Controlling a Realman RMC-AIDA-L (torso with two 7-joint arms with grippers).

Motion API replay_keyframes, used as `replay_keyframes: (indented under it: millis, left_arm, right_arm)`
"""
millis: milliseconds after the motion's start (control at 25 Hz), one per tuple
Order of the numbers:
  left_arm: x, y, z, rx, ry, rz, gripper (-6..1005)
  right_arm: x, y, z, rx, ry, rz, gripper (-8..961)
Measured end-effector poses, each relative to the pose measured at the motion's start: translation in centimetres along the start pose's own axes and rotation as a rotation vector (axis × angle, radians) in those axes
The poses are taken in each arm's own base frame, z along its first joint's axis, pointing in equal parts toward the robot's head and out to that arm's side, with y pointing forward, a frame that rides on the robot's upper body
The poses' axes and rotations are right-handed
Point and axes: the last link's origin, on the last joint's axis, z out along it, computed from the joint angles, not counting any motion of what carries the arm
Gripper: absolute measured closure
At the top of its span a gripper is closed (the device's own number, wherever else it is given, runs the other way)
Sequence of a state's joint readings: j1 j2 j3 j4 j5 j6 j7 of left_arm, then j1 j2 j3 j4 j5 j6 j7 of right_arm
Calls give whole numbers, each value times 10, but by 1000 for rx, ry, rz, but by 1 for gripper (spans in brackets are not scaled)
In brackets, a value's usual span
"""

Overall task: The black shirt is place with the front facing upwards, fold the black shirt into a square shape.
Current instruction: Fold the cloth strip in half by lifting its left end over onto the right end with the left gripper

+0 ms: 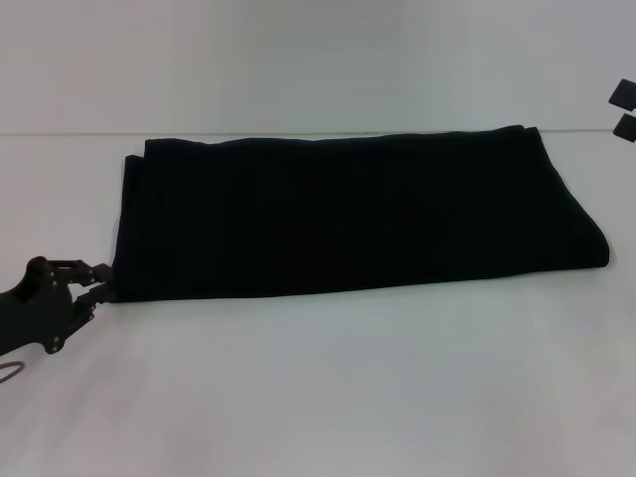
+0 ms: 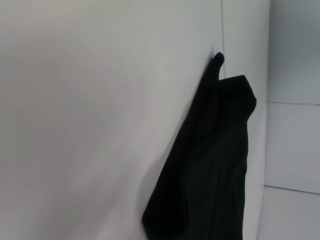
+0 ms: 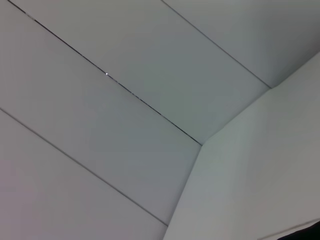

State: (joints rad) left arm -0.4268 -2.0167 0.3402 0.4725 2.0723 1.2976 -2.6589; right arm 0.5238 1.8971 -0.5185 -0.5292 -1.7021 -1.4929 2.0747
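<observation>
Light is even, soft and fairly bright in all three views; no glare; the white table [image 1: 318,397] shows only a faint shadow along the near edge of the shirt [image 1: 348,214]; the shirt reads as near-solid black, its folds barely visible; the left wrist view is soft up close.

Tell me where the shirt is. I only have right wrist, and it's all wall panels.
Observer: Head view shows the black shirt lying on the white table as a long folded rectangle, not yet a square.
Operator: Left arm?
Observer: The left tool is at the shirt's near left corner, low by the table.
Operator: Right tool?
Observer: The right tool is at the far right edge of head view, clear of the shirt, jaws apart.
</observation>
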Motion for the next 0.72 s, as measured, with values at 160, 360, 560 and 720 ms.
replay_keyframes:
  millis: [160,360,560,720]
  left_arm:
    - [0,1,2,1,-4,13,776]
    - [-2,-4,4,11,0,-14,664]
    - [-1,-8,5,25,21,-33,511]
    - [-1,-10,7,32,35,-47,481]
  right_arm:
    - [-1,0,0,0,1,-2,38]
    - [-2,0,0,1,-1,-2,38]
    - [-2,0,-1,4,-3,-1,38]
    - [-2,-1,-2,6,-3,0,38]
